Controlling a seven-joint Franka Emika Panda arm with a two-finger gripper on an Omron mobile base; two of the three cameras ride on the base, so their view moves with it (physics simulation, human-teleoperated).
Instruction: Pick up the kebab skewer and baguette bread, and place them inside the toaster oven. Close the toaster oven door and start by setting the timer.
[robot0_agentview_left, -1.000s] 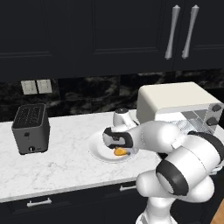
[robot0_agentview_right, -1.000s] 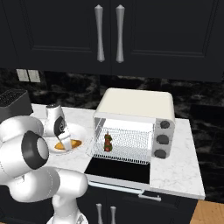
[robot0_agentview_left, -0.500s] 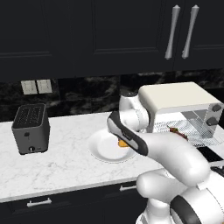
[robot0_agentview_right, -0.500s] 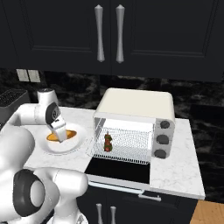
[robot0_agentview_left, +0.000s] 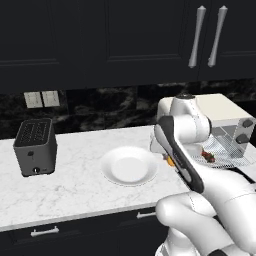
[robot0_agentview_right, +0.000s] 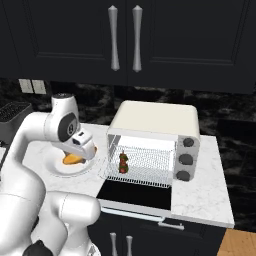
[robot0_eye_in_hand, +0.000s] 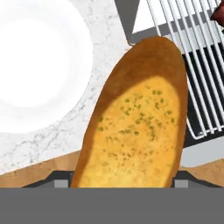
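Above the marble counter (robot0_agentview_left: 75, 185), the jaws grasp the baguette bread (robot0_eye_in_hand: 135, 127); right base view shows the kebab skewer (robot0_agentview_right: 123, 163) racked

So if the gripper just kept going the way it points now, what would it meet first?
The gripper holds the baguette bread; its far end points toward the front edge of the wire rack of the open toaster oven. That rack probably comes first, though depth is unclear.

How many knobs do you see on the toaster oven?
3. They sit in a vertical column on the right end of the toaster oven front: top knob, middle knob, bottom knob. The left base view shows just two of them.
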